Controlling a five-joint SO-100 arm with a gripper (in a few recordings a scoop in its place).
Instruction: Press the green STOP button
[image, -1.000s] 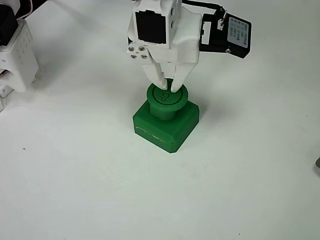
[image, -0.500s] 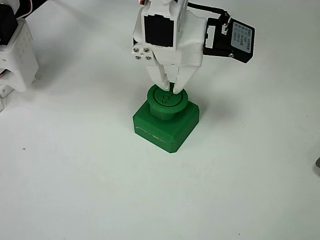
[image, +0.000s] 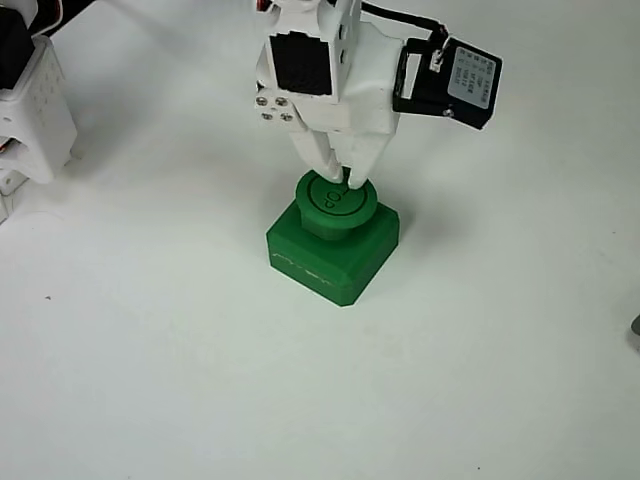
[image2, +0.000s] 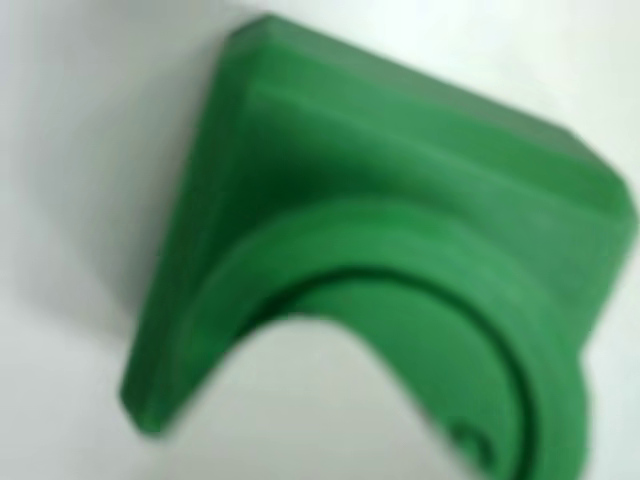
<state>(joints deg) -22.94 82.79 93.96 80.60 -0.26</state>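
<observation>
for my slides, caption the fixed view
White gripper, fingers closed, presses its tips onto the round green plastic STOP button on a white table.

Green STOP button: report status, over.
Pincer shut, tips down on the cap. Green STOP button upright on the white table, its base flat. Nothing in the way around it.
</observation>
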